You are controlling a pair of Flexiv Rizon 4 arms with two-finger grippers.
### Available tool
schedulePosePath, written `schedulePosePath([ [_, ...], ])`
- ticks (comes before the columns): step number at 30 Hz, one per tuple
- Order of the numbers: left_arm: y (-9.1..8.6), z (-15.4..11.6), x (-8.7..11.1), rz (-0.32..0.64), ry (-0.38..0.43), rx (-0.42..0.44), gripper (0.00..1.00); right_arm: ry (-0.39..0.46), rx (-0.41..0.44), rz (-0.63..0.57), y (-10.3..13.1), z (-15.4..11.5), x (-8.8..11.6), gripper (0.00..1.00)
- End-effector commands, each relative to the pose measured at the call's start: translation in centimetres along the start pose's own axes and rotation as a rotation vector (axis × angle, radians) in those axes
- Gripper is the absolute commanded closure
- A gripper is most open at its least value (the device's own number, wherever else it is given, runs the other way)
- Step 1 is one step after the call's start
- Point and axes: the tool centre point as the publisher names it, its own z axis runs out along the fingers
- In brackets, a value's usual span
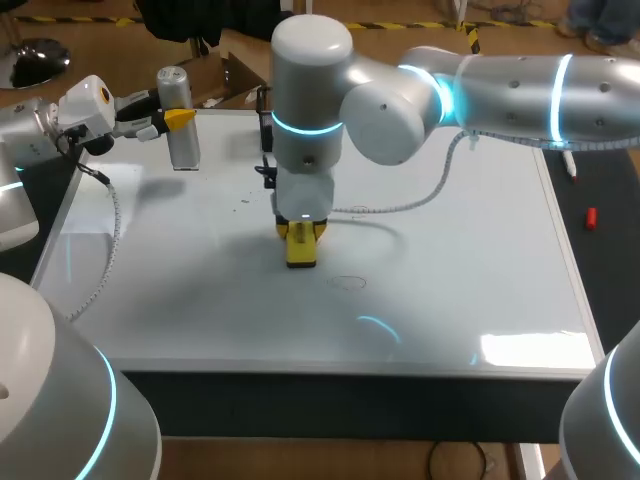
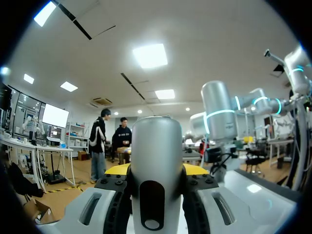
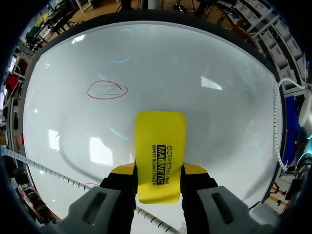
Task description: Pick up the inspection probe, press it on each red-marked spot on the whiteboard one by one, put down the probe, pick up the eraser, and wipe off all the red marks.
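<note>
Overhead, the whiteboard (image 1: pixel 470 290) covers most of the table. The left arm comes in from the left, and the left gripper (image 1: pixel 175 120) hangs over the board's far left corner. Its yellow tips are clamped on the silver probe (image 1: pixel 180 130), which stands roughly upright clear of the surface. The right arm comes in from the far right and reaches to the middle of the board. The right gripper (image 1: pixel 301 235) points straight down there, closed on the yellow eraser (image 1: pixel 301 248). The eraser's lower end is at the board, but I cannot tell if it touches. A faint red ring (image 1: pixel 347 283) lies just near and right of the eraser. To the right of the board, a marker (image 1: pixel 570 162) and a small red piece (image 1: pixel 591 217) lie on the dark strip.

From the left wrist, the left gripper (image 2: pixel 156 169) has both fingers pressed against the probe (image 2: pixel 156 146), one on each side. The probe rises upright between them.

From the right wrist, the right gripper (image 3: pixel 160 170) grips the eraser (image 3: pixel 161 151) by its two long edges. The flat yellow block sticks out ahead of the fingers toward the whiteboard (image 3: pixel 204 58). The red ring (image 3: pixel 107 90) sits on the board ahead of the eraser and off to one side, apart from it.
</note>
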Motion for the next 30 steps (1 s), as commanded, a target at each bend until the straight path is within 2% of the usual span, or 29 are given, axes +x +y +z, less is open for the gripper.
schedulePosePath([
  [1, -0.1, 0.0, 0.1, 0.003, -0.002, 0.0, 1.0, -0.007, -0.002, 0.002, 0.0, 1.9, 2.0, 1.0],
  [11, -0.1, 0.0, 0.1, 0.003, -0.002, 0.0, 1.0, 0.005, -0.021, 0.02, -0.1, 2.3, 3.7, 1.0],
  [19, -0.1, 0.0, 0.1, 0.003, -0.002, 0.0, 1.0, 0.015, -0.016, 0.018, -0.4, 1.7, 4.0, 1.0],
  [22, -0.1, 0.0, 0.1, 0.003, -0.002, 0.0, 1.0, -0.005, 0.001, 0.012, -0.4, 0.6, 3.9, 1.0],
  [23, -0.1, 0.0, 0.1, 0.003, -0.002, 0.0, 1.0, -0.049, 0.004, 0.012, -0.4, -0.2, 3.8, 1.0],
  [26, -0.1, 0.0, 0.1, 0.003, -0.002, 0.0, 1.0, -0.08, 0.057, -0.029, -0.5, -3.2, 3.2, 1.0],
  [30, -0.1, 0.0, 0.1, 0.003, -0.002, 0.0, 1.0, -0.072, 0.121, -0.071, -1.2, -6.0, 3.1, 1.0],
])
